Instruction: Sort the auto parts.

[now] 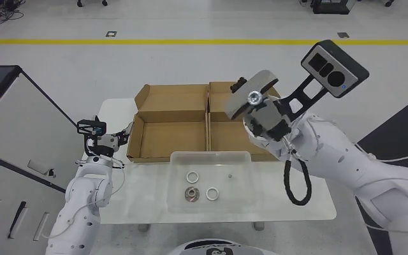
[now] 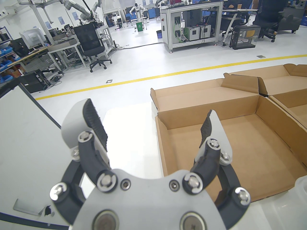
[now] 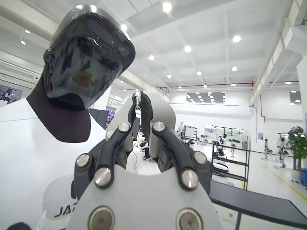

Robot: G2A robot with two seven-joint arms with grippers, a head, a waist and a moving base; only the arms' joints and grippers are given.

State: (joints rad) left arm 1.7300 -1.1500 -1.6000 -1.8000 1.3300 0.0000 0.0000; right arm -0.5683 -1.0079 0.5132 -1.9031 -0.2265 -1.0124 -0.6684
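Top view, Mei: where is the right gripper?

Raised high above the right box, Jan, and turned upward, toward the robot's head.

Does it hold something?

Yes. In the right wrist view the fingers are closed almost fully on a small threaded metal bolt. The bolt stands out at the fingertips.

And the left gripper?

Its fingers are spread wide with nothing between them. It hangs low at the outer side of the left box, just beside the wall.

Where are the other parts?

In the clear tray, which stands on the table just in front of the two boxes. Two white rings lie there, apart from each other. A round metal part lies beside them, close to both. One small dark piece lies further right; I cannot tell what it is.

How do the boxes stand?

Side by side, touching, with lids open to the far side.
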